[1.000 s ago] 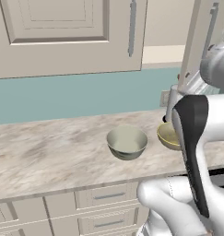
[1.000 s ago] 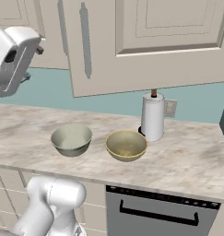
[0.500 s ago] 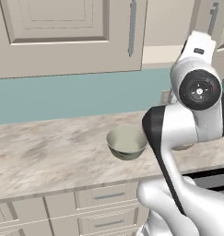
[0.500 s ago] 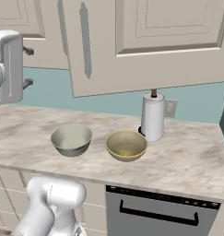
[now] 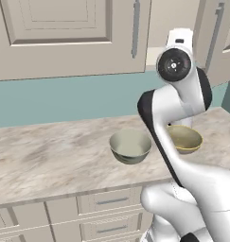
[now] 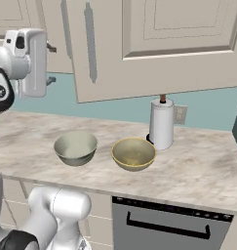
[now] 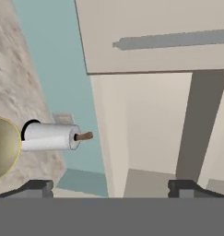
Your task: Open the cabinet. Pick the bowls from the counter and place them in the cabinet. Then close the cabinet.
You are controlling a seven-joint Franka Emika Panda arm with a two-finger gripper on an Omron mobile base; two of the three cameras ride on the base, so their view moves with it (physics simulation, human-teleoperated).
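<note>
Beige cabinet door (image 6: 154, 44) is swung open; both bowls (image 6: 75, 147) are left on the worktop (image 6: 198, 168). Gripper (image 7: 111, 186) is spread, empty. Next: move to the closed left door's handle.

The arm (image 5: 175, 101) has swung from the right edge of the left base view toward its centre, now overlapping the tan-yellow bowl (image 5: 186, 138). In the right base view the hand (image 6: 29, 61) has shifted rightward, nearer the open cabinet door (image 6: 154, 46).

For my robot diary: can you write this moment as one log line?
cabinet door: open | bowls: both on counter | end effector: open, empty, raised near cabinet
</note>
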